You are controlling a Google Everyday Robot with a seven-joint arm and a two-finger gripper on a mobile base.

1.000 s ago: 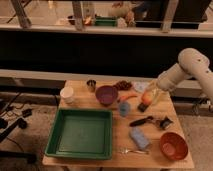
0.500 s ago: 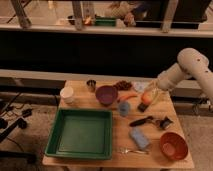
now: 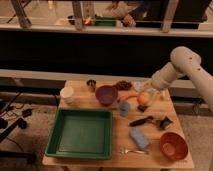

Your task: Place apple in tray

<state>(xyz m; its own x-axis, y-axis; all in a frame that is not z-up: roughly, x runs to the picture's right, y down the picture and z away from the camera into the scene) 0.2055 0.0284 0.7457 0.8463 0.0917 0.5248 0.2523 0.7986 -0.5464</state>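
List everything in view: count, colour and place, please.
table: one, light wood, centre
tray: one, green, front left
white cup: one, white, back left
metal cup: one, grey, back
purple bowl: one, purple, back middle
brown item: one, dark, back, unclear
carrot: one, orange, left of apple
apple: one, orange-yellow, back right
blue cup: one, blue, middle
black items: two, black, right side
blue pad: one, blue, front
fork: one, silver, front edge
red bowl: one, orange-red, front right
arm: one, white, from the right
gripper: one, pale, shut on the apple
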